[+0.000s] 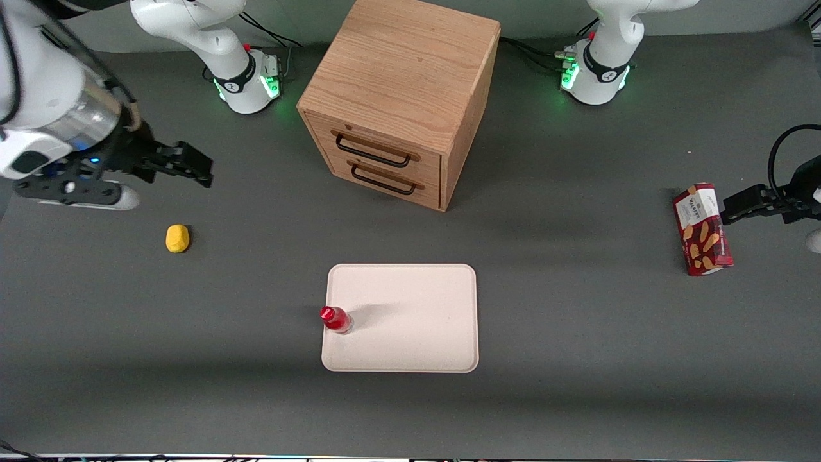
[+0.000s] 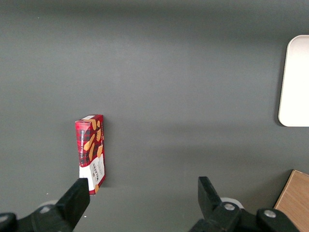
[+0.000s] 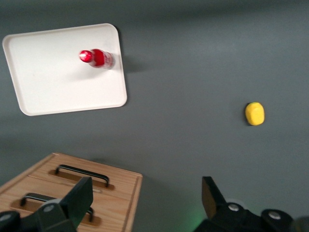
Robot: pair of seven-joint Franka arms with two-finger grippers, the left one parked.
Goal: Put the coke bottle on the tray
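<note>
The coke bottle [image 1: 336, 319] stands upright on the tray [image 1: 410, 333], its long axis vertical, red cap up and silvery base down on the cream surface. It sits just inside the tray's rim at the edge toward the working arm's end of the table, roughly midway along that edge (in the front view the cap appears to lean out over the rim, an effect of looking down on it). The right wrist view shows the same: the coke bottle [image 3: 96, 58] rests near one short edge of the tray [image 3: 53, 82], and nothing is touching it.

Taking the tray as the landmark, the gripper [image 1: 192, 168] hangs in the air well apart from it, toward the working arm's end of the table and farther from the front camera. Its jaws stand wide apart with nothing between them; in the right wrist view the two fingers [image 3: 77, 198] frame bare table and a corner of the cabinet.

The wooden cabinet [image 1: 401, 96] with two dark-handled drawers stands farther from the front camera than the tray, its drawer fronts turned roughly toward the tray. A yellow lump [image 1: 177, 238] lies on the table apart from the tray, toward the working arm's end. A red snack box [image 1: 702, 229] lies well apart from the tray toward the parked arm's end.
</note>
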